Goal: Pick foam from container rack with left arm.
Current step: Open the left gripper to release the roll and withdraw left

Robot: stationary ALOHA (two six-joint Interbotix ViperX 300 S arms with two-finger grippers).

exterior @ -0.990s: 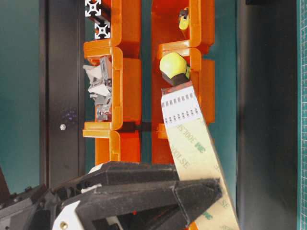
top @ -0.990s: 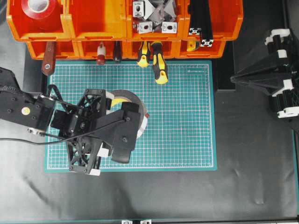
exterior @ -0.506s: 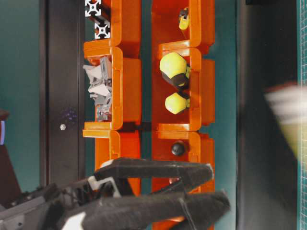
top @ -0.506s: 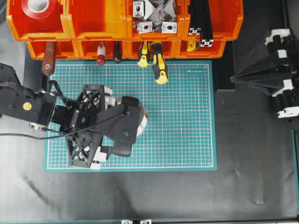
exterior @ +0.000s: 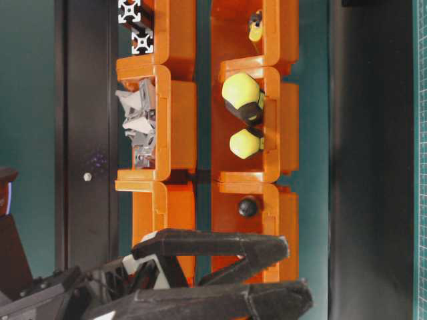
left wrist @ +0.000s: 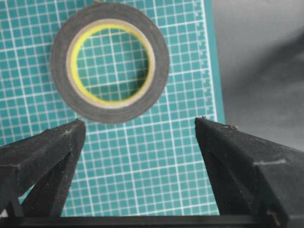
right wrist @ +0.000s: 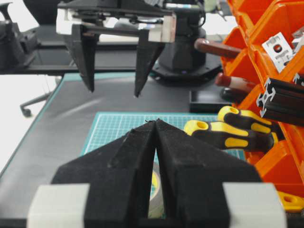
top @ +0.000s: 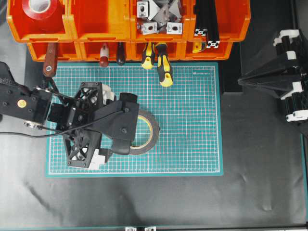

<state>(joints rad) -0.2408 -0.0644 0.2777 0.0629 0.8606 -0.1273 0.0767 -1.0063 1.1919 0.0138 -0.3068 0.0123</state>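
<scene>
One risk: the foam (top: pixel 144 131) lies flat on the mat beneath the released left claw (left wrist: pixel 137 142); lifting could nudge it.

One camera looks straight down on the mat (top: pixel 192 120) and rack (top: pixel 130 29). A low, sideways-turned one sits close to the rack. The left wrist view looks down at the foam (left wrist: pixel 110 61); the right wrist view faces across the mat, sharing it.
</scene>
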